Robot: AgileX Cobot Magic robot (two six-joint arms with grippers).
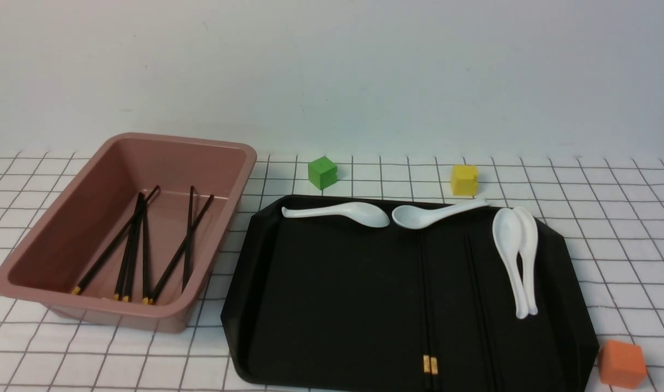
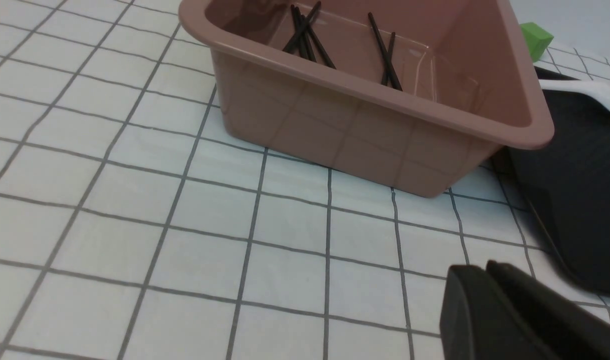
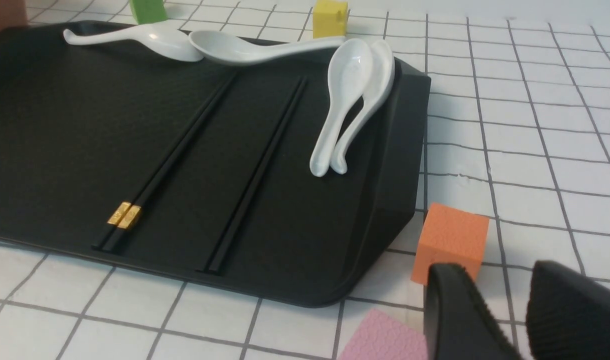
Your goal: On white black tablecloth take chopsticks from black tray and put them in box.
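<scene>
The pink-brown box point(image 1: 49, 261) stands at the left on the gridded tablecloth point(image 1: 609, 228) and holds several black chopsticks point(image 1: 141, 245). The black tray point(image 1: 321, 305) lies to its right. On the tray lie a pair of chopsticks point(image 1: 427, 305) with gold bands point(image 1: 430, 363) and a second pair point(image 1: 481, 305) beside it; both show in the right wrist view point(image 3: 185, 145), point(image 3: 260, 170). My left gripper point(image 2: 477, 272) is shut and empty above the cloth, near the box point(image 2: 365, 125). My right gripper point(image 3: 495, 275) is open and empty beside the tray's near right corner point(image 3: 385, 225). Neither gripper shows in the front view.
Several white spoons lie on the tray: two point(image 1: 337, 212), point(image 1: 435, 213) along the far rim, two nested point(image 1: 517, 256) at the right. A green cube point(image 1: 322, 172) and a yellow cube point(image 1: 464, 179) sit behind the tray. An orange cube point(image 1: 621, 363) and a pink piece point(image 3: 380, 337) lie by its near right corner.
</scene>
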